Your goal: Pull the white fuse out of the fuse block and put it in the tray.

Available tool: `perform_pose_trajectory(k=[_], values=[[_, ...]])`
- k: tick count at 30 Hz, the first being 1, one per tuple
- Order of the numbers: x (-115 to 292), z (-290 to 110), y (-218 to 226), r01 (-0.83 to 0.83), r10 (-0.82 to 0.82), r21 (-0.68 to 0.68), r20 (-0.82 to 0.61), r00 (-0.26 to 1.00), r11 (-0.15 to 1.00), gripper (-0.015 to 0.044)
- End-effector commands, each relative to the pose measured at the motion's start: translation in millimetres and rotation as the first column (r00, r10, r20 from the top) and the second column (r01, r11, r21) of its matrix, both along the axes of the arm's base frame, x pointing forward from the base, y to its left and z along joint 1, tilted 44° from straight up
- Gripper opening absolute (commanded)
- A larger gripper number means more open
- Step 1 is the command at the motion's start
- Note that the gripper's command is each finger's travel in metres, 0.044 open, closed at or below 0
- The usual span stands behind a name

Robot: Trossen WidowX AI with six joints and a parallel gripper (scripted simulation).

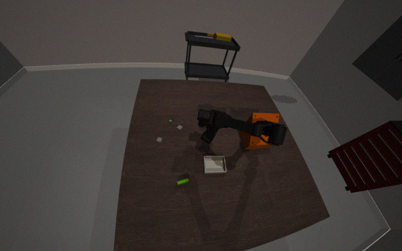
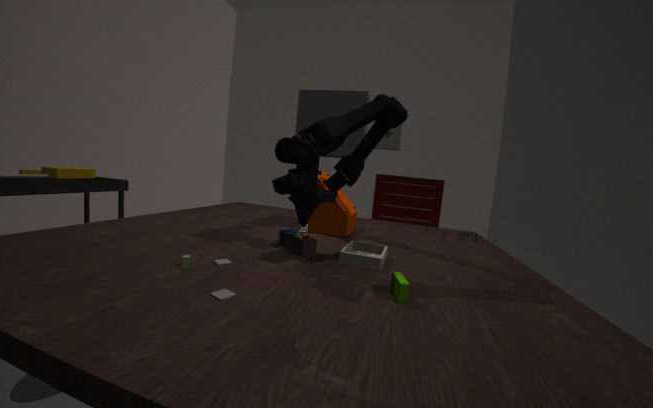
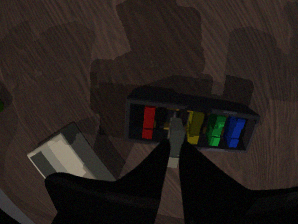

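Note:
The white fuse point(image 2: 302, 229) point(image 3: 176, 134) is between the fingertips of my gripper point(image 2: 303, 224) point(image 3: 174, 145), which is shut on it. The fuse stands roughly upright and appears raised over the dark fuse block point(image 2: 309, 247) point(image 3: 192, 102); the exact gap below it is hard to tell. The red fuse point(image 3: 148, 122) sits in the block on one side, and the yellow point(image 3: 195, 127), green point(image 3: 216, 130) and blue point(image 3: 235, 132) fuses on the other. The pale tray point(image 1: 215, 167) point(image 2: 361, 260) point(image 3: 75, 154) stands beside the block and holds no fuse. The arm hides the block in the top view.
A bright green bar point(image 1: 182, 181) point(image 2: 400, 287) stands on the table beyond the tray. A small pale green block point(image 1: 170, 120) point(image 2: 185, 262) and two flat grey squares lie on the block's other side. The orange arm base point(image 1: 265, 117) point(image 2: 332, 223) is behind the block.

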State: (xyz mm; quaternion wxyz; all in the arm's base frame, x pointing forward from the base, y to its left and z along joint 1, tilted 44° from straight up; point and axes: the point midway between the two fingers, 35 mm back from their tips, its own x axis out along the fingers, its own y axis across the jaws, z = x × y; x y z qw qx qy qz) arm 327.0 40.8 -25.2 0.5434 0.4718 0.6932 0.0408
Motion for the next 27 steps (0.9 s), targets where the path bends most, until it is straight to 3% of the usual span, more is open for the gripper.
perform_pose_trajectory(k=[1,17,27], values=[[-0.3,1.1,-1.5,-0.003,0.003,-0.003,0.0,1.0,1.0,0.0],[-0.9,18.2,-16.5,-0.003,0.003,-0.004,0.0,1.0,1.0,0.0],[3.9,68.0,34.7,-0.003,0.003,-0.017,-0.001,1.0,1.0,0.0]])
